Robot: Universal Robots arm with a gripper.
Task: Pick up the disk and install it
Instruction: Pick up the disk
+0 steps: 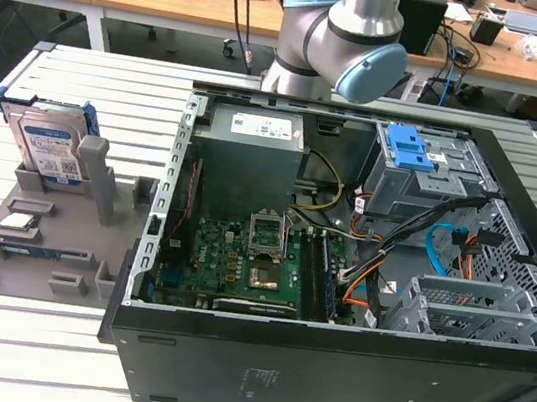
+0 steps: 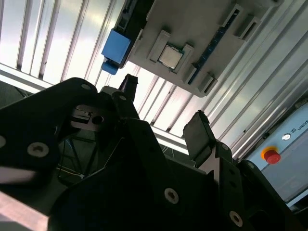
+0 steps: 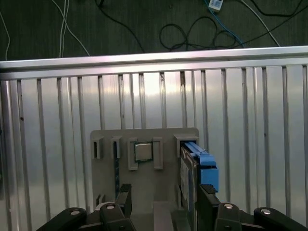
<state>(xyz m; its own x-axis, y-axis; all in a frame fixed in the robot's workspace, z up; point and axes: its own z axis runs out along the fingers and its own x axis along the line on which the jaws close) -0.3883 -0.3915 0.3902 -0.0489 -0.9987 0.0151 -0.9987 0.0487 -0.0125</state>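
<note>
Disk point(image 1: 51, 146) stands on edge in the grey fixture tray point(image 1: 72, 232) at the exterior view's left, just beside the open computer case point(image 1: 324, 371). A small chip point(image 1: 18, 222) sits in the same tray. In the first wrist view I see my gripper point(image 3: 166, 199) spread wide, gripping nothing, clear of the disk.
</note>
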